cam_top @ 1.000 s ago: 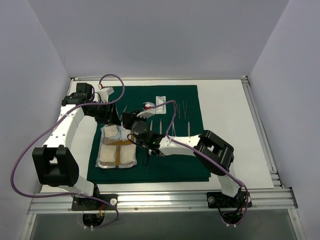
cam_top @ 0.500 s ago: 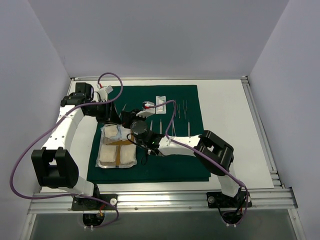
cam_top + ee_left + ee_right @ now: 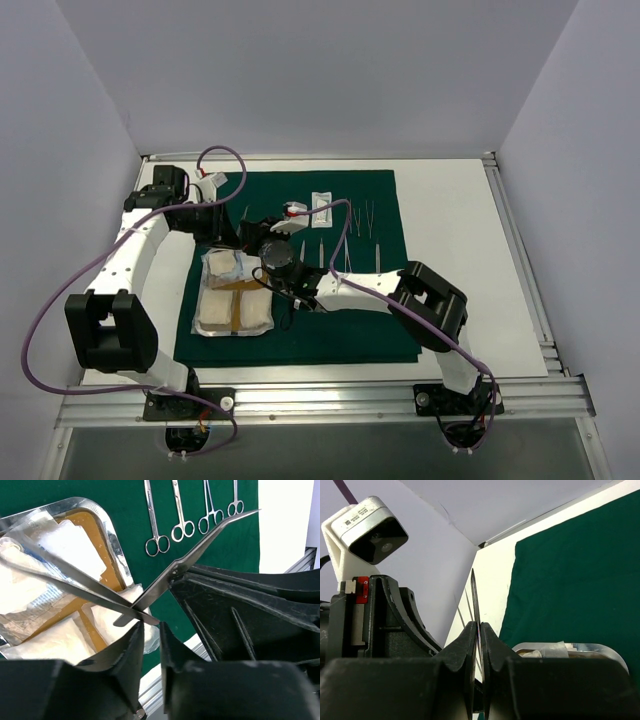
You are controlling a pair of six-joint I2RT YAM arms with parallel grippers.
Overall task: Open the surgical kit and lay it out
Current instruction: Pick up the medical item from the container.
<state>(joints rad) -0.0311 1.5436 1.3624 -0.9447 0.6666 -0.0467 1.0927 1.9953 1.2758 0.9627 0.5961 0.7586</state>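
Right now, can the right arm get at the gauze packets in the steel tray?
Probably not yet. The right gripper is shut on a thin steel instrument, so its jaws are not free. The gauze packets lie close by in the tray, with the left gripper crowding that spot.

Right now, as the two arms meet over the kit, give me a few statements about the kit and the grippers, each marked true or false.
1. Ring-handled instruments lie in a row on the green drape. True.
2. The tray sits off the drape. False: it rests on the drape, toward its left side.
3. The right gripper is shut on a thin steel instrument. True.
4. The tray is empty. False: it holds a tan liner and white gauze packets.
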